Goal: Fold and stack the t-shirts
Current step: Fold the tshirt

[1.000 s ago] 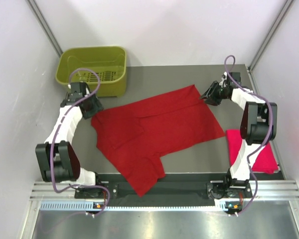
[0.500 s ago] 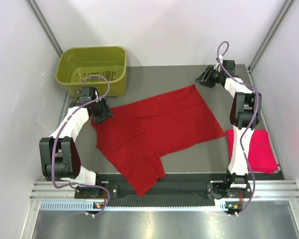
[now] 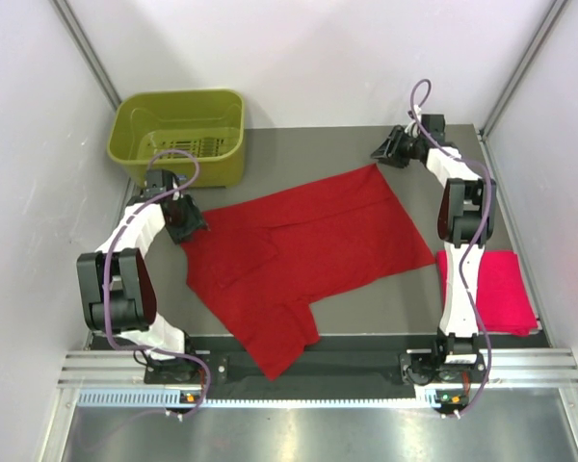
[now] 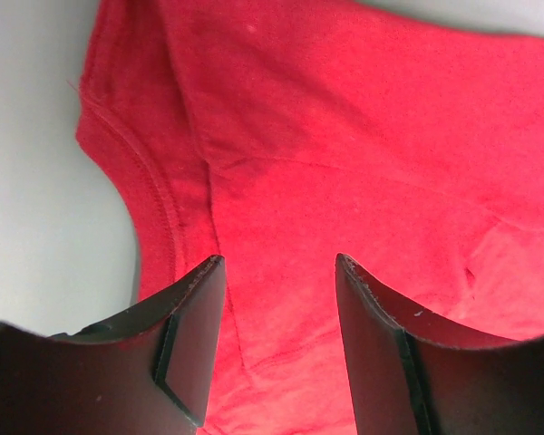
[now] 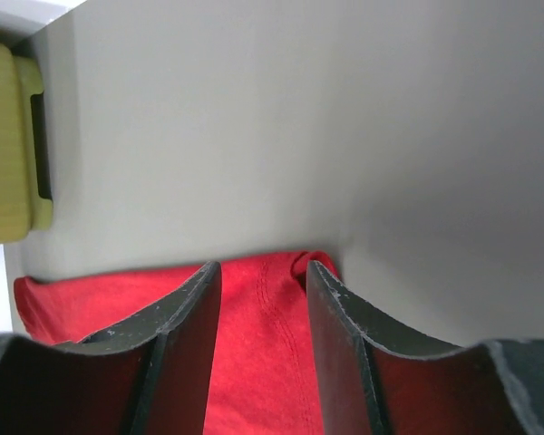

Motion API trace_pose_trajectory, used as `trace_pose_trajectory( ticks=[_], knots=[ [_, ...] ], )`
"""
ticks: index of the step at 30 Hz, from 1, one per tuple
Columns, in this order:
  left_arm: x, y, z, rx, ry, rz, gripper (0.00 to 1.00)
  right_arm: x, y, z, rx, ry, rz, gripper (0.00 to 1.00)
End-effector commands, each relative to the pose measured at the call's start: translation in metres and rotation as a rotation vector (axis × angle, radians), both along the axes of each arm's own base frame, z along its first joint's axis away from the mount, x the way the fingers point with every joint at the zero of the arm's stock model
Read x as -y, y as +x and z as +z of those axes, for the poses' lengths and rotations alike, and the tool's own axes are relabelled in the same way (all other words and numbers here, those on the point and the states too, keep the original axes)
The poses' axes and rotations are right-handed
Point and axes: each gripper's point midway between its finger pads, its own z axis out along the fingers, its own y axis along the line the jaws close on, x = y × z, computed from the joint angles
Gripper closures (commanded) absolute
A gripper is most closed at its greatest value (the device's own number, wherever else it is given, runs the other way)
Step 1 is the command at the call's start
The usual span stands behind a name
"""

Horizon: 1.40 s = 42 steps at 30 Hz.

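A deep red t-shirt (image 3: 299, 250) lies spread flat across the middle of the table. A brighter pinkish red t-shirt (image 3: 506, 289) lies folded at the right edge. My left gripper (image 3: 187, 221) hovers over the spread shirt's left corner. In the left wrist view this gripper (image 4: 279, 261) is open, with red cloth (image 4: 344, 136) and a stitched hem below it. My right gripper (image 3: 380, 154) sits just beyond the shirt's far right corner. In the right wrist view it (image 5: 263, 265) is open, and the hemmed corner (image 5: 265, 344) shows between its fingers.
An olive-green plastic basket (image 3: 178, 135) stands at the far left corner, just behind the left arm, and its side (image 5: 4, 136) shows in the right wrist view. White walls close in the table on three sides. Bare grey tabletop (image 3: 299, 149) lies behind the shirt.
The right gripper has swung from beside the shirt's far right corner to a spot further back and left. The left gripper shifted slightly onto the left corner. The shirts have not moved.
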Motion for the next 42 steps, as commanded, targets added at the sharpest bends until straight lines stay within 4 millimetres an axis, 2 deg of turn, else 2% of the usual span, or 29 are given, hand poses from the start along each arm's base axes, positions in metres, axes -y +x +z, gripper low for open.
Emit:
trace_pose_trajectory(
  ticks=[1, 10, 11, 15, 22, 28, 34, 42],
  knots=[
    [-0.011, 0.022, 0.014, 0.066, -0.009, 0.033, 0.43, -0.020, 0.007, 0.016, 0.062, -0.029, 0.052, 0.57],
    [-0.038, 0.033, 0.012, 0.060, -0.029, 0.111, 0.43, -0.027, 0.003, -0.002, 0.031, -0.050, 0.070, 0.57],
    [-0.041, 0.034, 0.014, 0.064, -0.031, 0.119, 0.43, -0.027, 0.005, 0.000, 0.040, -0.056, 0.070, 0.57],
    [-0.050, 0.035, 0.010, 0.064, -0.034, 0.133, 0.35, -0.019, 0.003, -0.005, 0.025, -0.115, 0.060, 0.56],
    [-0.064, 0.041, 0.002, 0.075, -0.037, 0.152, 0.21, -0.003, 0.001, 0.008, 0.042, -0.223, 0.038, 0.50],
    [-0.064, 0.056, 0.000, 0.099, -0.060, 0.135, 0.18, 0.001, 0.000, 0.010, 0.043, -0.255, 0.044, 0.49],
    [-0.063, 0.059, -0.002, 0.099, -0.078, 0.137, 0.18, 0.005, 0.004, 0.019, 0.063, -0.275, 0.043, 0.48],
    [-0.059, 0.061, -0.009, 0.088, -0.109, 0.128, 0.17, -0.003, -0.006, 0.007, 0.034, -0.265, 0.080, 0.56]
  ],
)
